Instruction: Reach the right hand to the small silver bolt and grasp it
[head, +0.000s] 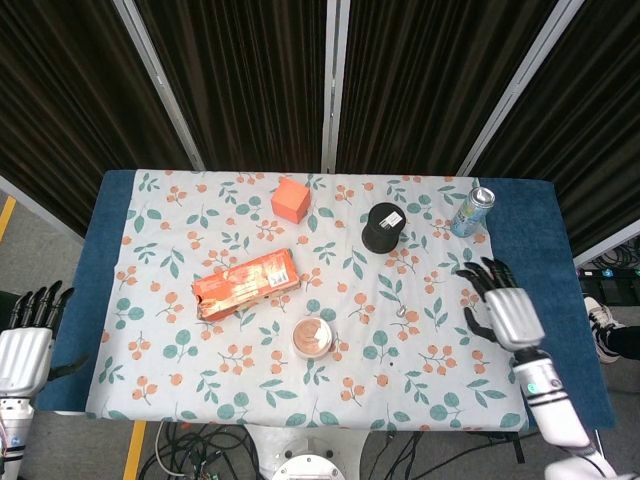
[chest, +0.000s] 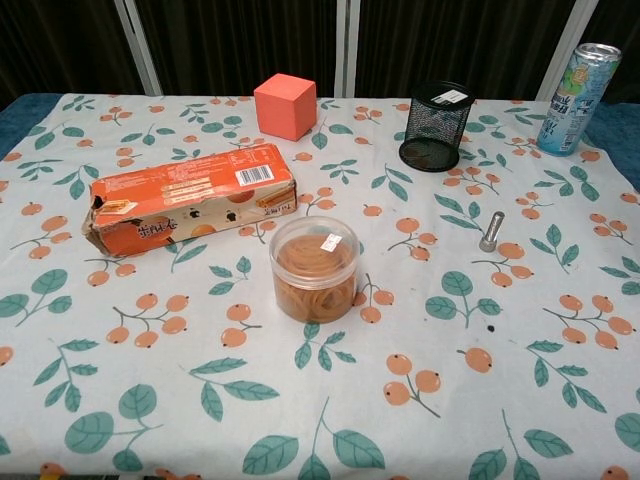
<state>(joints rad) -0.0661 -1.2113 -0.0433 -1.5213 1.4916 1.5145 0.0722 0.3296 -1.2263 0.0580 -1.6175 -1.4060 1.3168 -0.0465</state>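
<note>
The small silver bolt (chest: 490, 231) lies tilted on the floral cloth, right of centre, with nothing touching it; in the head view the bolt (head: 401, 310) is a tiny grey speck. My right hand (head: 502, 308) hovers well to the right of it near the cloth's right edge, fingers spread and empty. It does not show in the chest view. My left hand (head: 24, 345) hangs off the table's left side, fingers straight and empty.
A black mesh cup (chest: 433, 125) stands behind the bolt, a drink can (chest: 585, 84) at the far right corner. A clear round tub (chest: 314, 266) sits mid-table, with an orange snack box (chest: 186, 208) and an orange cube (chest: 285, 106) further left.
</note>
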